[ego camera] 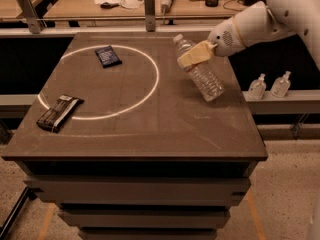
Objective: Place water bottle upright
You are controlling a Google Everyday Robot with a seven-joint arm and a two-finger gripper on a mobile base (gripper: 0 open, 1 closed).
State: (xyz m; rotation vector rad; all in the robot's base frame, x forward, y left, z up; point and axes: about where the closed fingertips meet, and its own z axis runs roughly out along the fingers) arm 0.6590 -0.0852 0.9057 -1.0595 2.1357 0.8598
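Note:
The water bottle (202,73) is clear ribbed plastic with a white cap. It is tilted, cap up to the left and base down to the right, over the right side of the dark table (150,129). My gripper (195,55) comes in from the right on a white arm. Its tan fingers (197,53) are shut around the bottle's upper body just below the neck. I cannot tell if the base touches the table top. The label band is hidden under the fingers.
A white circle (100,81) is marked on the table. A dark blue packet (108,56) lies inside it at the back. A dark snack bar (60,112) lies on its left front edge. Two small clear bottles (270,85) stand on a ledge to the right.

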